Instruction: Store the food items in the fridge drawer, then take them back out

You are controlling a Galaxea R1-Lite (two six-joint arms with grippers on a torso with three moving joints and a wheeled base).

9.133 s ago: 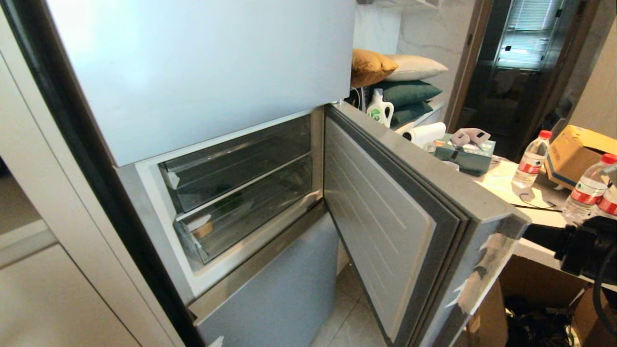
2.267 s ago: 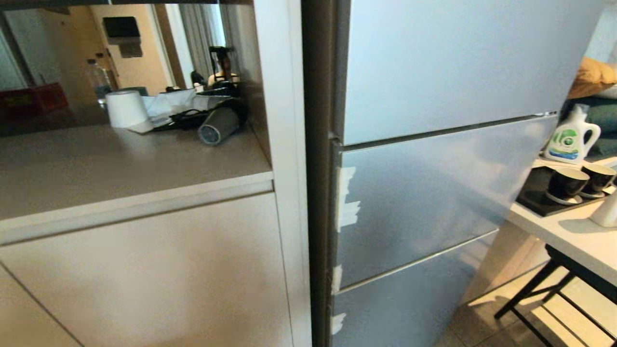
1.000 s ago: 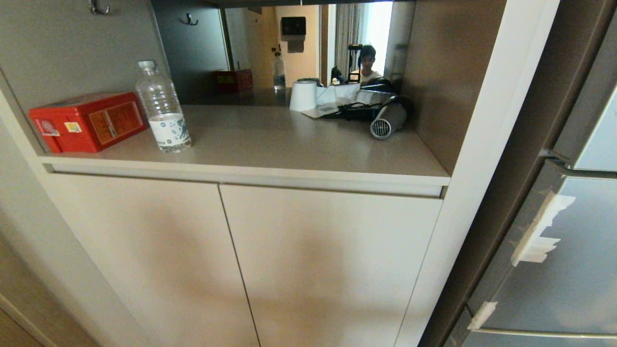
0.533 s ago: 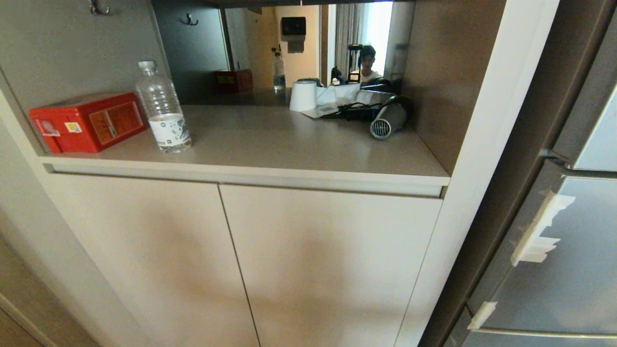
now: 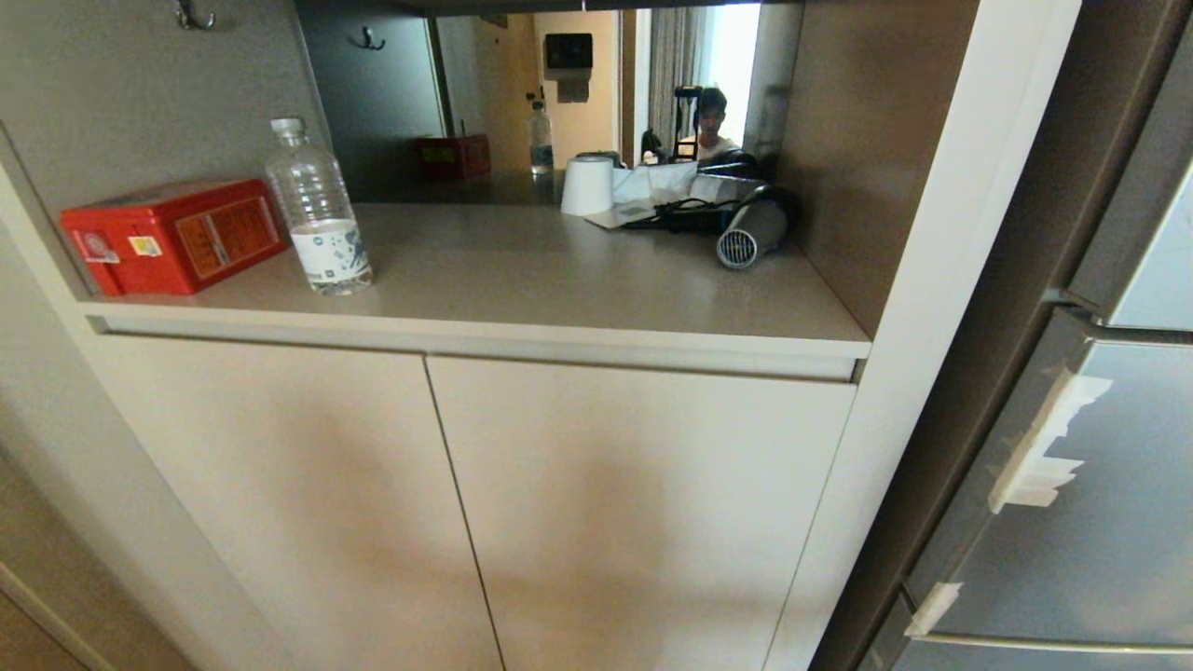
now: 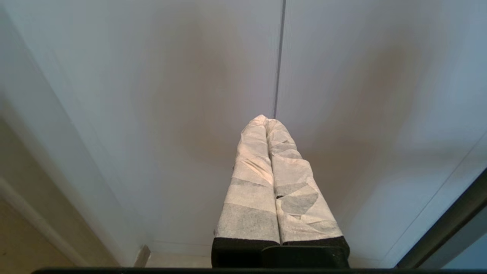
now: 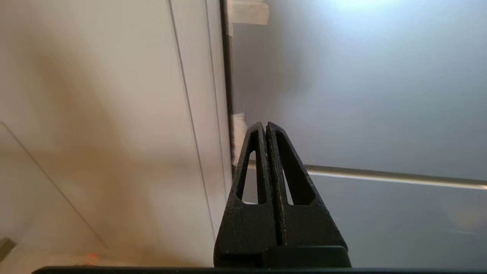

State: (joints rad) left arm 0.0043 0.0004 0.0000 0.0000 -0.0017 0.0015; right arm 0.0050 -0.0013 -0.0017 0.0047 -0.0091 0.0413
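The fridge (image 5: 1100,522) stands shut at the right, no drawer or food showing; the right end effector (image 7: 265,127) points at its door, the left end effector (image 6: 266,121) at the beige cabinet doors (image 5: 466,522). Against half a second ago, nothing has shifted. Both end effectors are pressed closed, empty, touching nothing.

A: Can any writing be read?
B: No. The red box (image 5: 172,237) on the left of the shelf (image 5: 522,280) has an orange label and a small yellow sticker (print too small to read).
A: The bottle?
B: The water bottle (image 5: 319,210) just right of it wears a white, blue-patterned label, equally illegible.
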